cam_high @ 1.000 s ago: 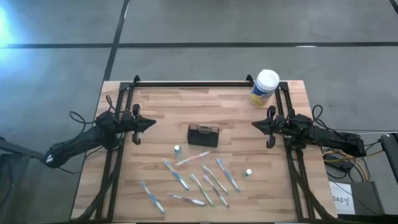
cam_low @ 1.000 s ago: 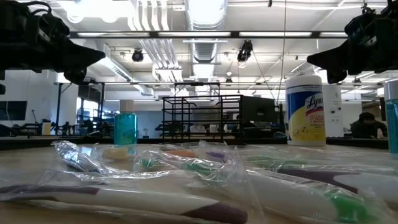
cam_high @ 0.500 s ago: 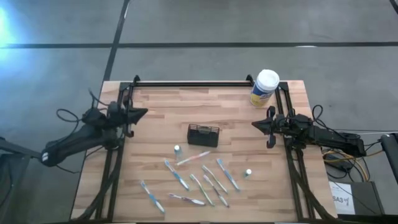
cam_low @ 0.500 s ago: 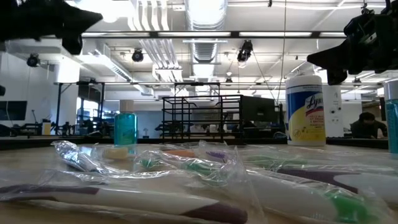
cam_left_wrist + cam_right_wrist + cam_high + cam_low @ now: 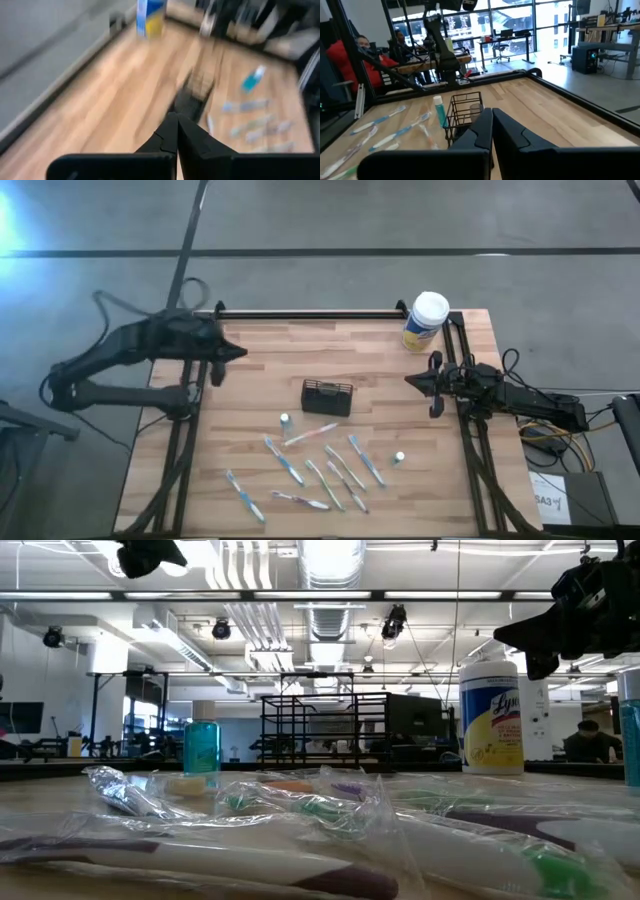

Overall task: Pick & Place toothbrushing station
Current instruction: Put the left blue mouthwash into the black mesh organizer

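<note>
Both grippers closed, holder box untouched at the middle of the frame

The left gripper point(image 5: 236, 351) hangs with fingers pinched together at upper left of the high view, the right gripper point(image 5: 412, 379) likewise at centre right; the toothbrushing station point(image 5: 327, 396) sits mid-table, well apart from both. Risk: descending with narrow jaws would shove or tip the light box into the wrapped toothbrushes point(image 5: 320, 465) just below it.
</note>
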Controlling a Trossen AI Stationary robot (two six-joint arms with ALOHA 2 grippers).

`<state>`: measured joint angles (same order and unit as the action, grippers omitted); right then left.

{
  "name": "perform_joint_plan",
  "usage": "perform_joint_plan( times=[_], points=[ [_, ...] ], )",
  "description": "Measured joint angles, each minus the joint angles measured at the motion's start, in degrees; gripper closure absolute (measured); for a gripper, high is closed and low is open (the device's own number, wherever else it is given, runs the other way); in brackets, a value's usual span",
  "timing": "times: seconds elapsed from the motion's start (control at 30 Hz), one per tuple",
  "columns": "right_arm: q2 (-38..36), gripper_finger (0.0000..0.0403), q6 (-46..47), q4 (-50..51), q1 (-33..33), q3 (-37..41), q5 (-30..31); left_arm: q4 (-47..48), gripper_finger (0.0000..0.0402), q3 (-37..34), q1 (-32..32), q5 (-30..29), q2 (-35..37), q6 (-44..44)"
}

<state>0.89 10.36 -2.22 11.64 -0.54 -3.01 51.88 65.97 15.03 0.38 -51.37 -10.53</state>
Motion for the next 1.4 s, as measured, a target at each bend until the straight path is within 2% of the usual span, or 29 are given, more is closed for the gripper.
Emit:
perform_joint_plan(
  times=[0.13, 0.37, 0.6, 0.87, 1.0, 1.13, 1.4],
  points=[
    [0.02, 0.0394, 0.62, 0.37, -0.01, 0.00, 0.02, 3.51, 0.0399, 4.44, -3.84, -6.95, -6.38, -3.19],
    [0.02, 0.0394, 0.64, 0.37, 0.00, 0.00, 0.00, 6.10, 0.0380, 6.82, -9.89, -9.48, -14.39, -9.40],
    [0.02, 0.0394, 0.64, 0.49, -0.02, 0.00, 0.00, 6.36, 0.0328, 6.78, -15.10, -8.89, -22.03, -14.59],
    [0.02, 0.0394, 0.63, 0.49, -0.02, 0.00, 0.02, 7.16, 0.0227, 8.46, -18.38, -5.32, -31.91, -15.43],
    [0.00, 0.0394, 0.34, 0.35, 0.00, 0.00, 0.04, 9.21, 0.0185, 10.47, -18.41, -4.78, -36.69, -20.29],
    [0.02, 0.0394, 0.23, 0.35, 0.00, 0.00, 0.07, 10.92, 0.0166, 13.21, -18.41, -4.78, -40.04, -20.99],
    [0.00, 0.0394, 0.21, 0.35, 0.00, 0.00, 0.07, 12.19, 0.0163, 14.37, -18.47, -2.65, -42.39, -19.29]
  ],
)
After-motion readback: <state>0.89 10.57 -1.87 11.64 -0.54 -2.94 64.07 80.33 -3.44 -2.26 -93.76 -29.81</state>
